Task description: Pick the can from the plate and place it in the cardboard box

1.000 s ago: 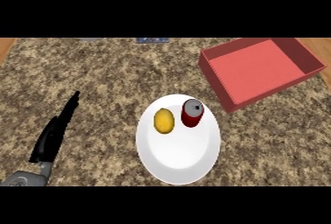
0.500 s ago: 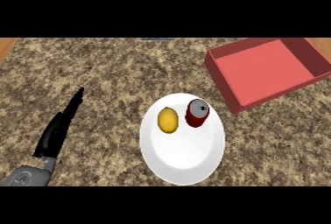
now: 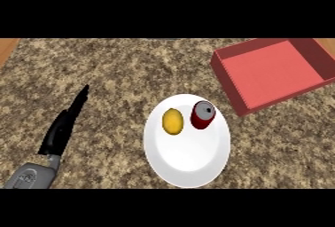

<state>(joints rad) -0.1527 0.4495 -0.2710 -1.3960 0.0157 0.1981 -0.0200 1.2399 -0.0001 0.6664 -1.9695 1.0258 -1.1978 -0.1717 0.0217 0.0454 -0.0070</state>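
The can (image 3: 203, 114) is on the upper right part of the plate (image 3: 189, 162), just beside a lemon (image 3: 172, 121), and the red cardboard box (image 3: 274, 66) sits near it on the table (image 3: 98, 71). The left robot hand (image 3: 60, 131), well apart at the left, is released with straight fingers, so I judge the picking is not yet begun. Next, a robot hand must reach the can without pushing the lemon.

box (image 3: 274, 71) clipped (right edge), forearm (image 3: 29, 177) clipped below
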